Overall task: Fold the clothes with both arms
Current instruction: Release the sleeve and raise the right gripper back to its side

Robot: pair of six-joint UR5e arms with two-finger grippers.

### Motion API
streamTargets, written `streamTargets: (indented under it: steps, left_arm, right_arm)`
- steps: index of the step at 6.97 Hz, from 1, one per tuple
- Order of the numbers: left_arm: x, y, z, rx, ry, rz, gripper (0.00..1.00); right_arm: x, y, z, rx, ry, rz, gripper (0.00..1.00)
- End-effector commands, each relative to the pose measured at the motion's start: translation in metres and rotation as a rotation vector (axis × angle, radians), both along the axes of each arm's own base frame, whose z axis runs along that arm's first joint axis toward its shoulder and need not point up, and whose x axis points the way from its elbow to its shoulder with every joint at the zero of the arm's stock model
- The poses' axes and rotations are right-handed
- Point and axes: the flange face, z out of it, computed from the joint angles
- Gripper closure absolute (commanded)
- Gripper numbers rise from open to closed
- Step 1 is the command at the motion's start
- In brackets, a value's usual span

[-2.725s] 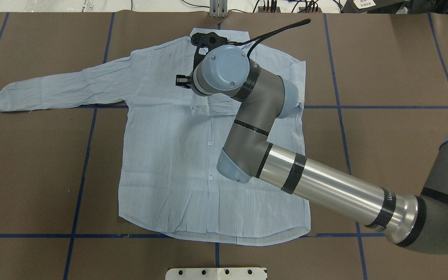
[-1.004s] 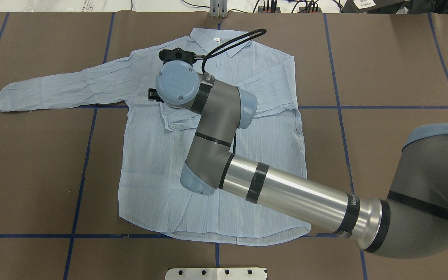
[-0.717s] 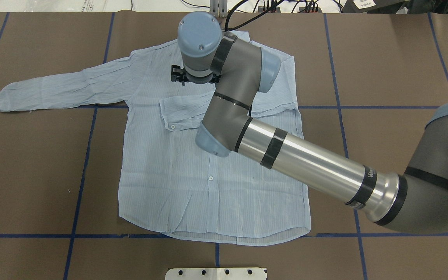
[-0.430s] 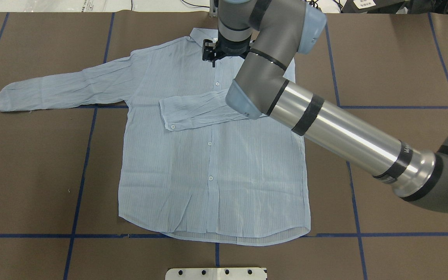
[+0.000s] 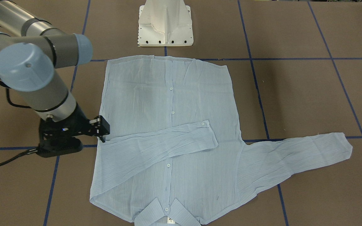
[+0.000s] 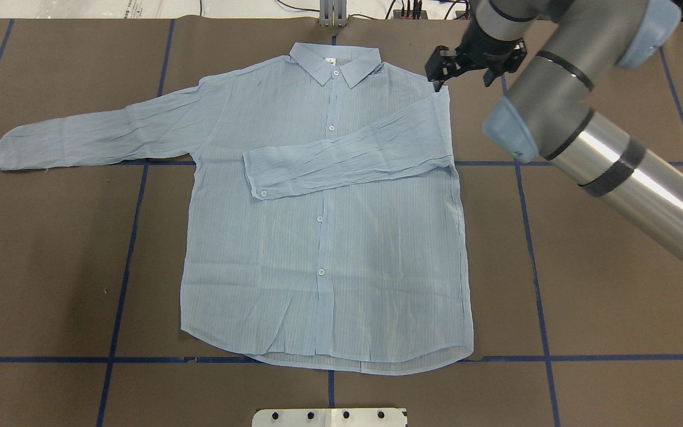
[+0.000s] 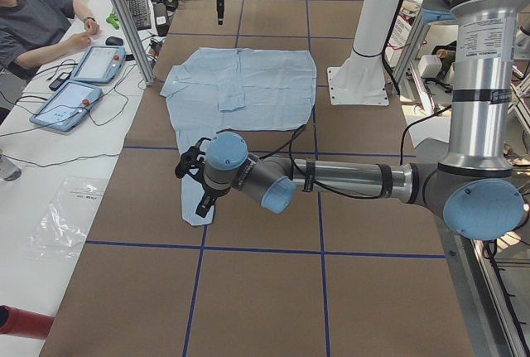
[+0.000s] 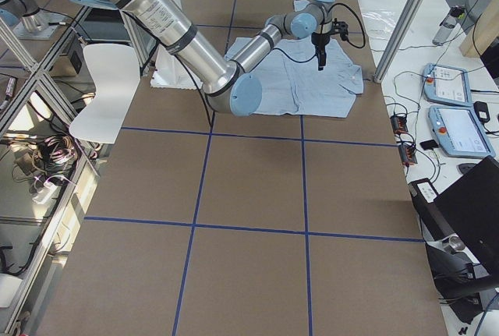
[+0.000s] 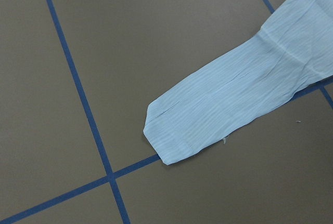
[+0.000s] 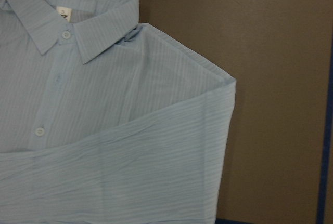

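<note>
The shirt (image 6: 324,249) is spread flat, buttons up, on the brown table cover (image 6: 614,267); the folded sleeve (image 6: 347,157) is already laid across the chest, its shoulder fold lying just beneath the right gripper (image 6: 462,80), whose jaws are seen spread and empty. The outstretched sleeve (image 6: 98,133) is not yet folded; its cuff (image 9: 174,135) lies beneath the left gripper (image 7: 200,201), whose jaws cannot be judged. The body folds are judged outstanding. The white pedestal base (image 5: 165,23) stands well away from both grippers, beyond the hem; an operator (image 7: 37,21) is seated across the table; nothing is seen lying on the cloth.
</note>
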Motion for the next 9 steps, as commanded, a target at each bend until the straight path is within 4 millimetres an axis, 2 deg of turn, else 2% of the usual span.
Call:
streamTargets:
  steps: [1,2,3,4,5,6,8,9]
  left_arm:
    - [0.033,-0.019,0.012,-0.062,-0.063,-0.080,0.00]
    - [0.042,-0.027,0.030,-0.081,-0.040,-0.119,0.00]
    - [0.055,-0.028,0.056,-0.081,-0.009,-0.135,0.00]
    - [0.073,-0.031,0.058,-0.125,0.031,-0.171,0.01]
    - [0.094,-0.032,0.058,-0.153,0.026,-0.206,0.03]
    - [0.106,-0.040,0.057,-0.173,0.020,-0.237,0.06]
    - [0.125,-0.062,0.068,-0.188,0.023,-0.227,0.16]
    - [0.137,-0.071,0.068,-0.185,0.020,-0.212,0.17]
  right_arm:
    - [0.095,0.018,0.077,0.019,0.001,-0.059,0.00]
    - [0.129,0.037,0.111,0.011,0.010,-0.067,0.00]
    - [0.159,0.052,0.142,0.027,0.036,-0.088,0.00]
    - [0.176,0.061,0.157,0.025,0.046,-0.083,0.00]
    - [0.178,0.061,0.159,0.021,0.049,-0.081,0.00]
    - [0.177,0.062,0.159,0.021,0.049,-0.083,0.00]
    - [0.177,0.062,0.161,0.019,0.049,-0.083,0.00]
    - [0.177,0.062,0.162,0.016,0.050,-0.083,0.00]
